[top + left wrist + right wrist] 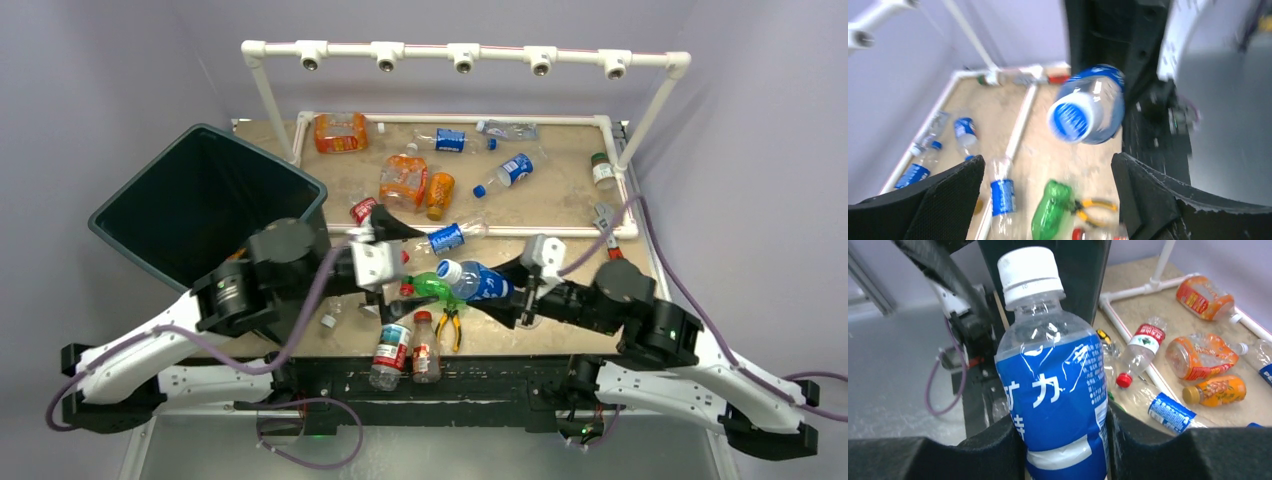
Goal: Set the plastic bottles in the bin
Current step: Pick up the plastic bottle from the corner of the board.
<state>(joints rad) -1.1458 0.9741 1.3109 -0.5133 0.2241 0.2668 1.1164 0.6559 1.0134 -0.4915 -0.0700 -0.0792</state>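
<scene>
My right gripper [500, 290] is shut on a clear bottle with a blue label and white cap [472, 280], held above the table's front middle, cap toward the left arm. In the right wrist view the bottle [1053, 385] stands between both pads [993, 450]. My left gripper [412, 265] is open and empty, facing that bottle's cap [1073, 120], and not touching it. The dark bin [200, 200] stands at the far left. Several bottles lie on the table: a green one [430, 287], orange ones [403, 180], blue-labelled ones [448, 238].
Yellow-handled pliers [450, 325] lie by the green bottle [1050, 212]. Two bottles [390, 352] stand at the front edge. A red-handled wrench [605, 225] lies at the right. A white pipe frame [460, 55] borders and spans the back.
</scene>
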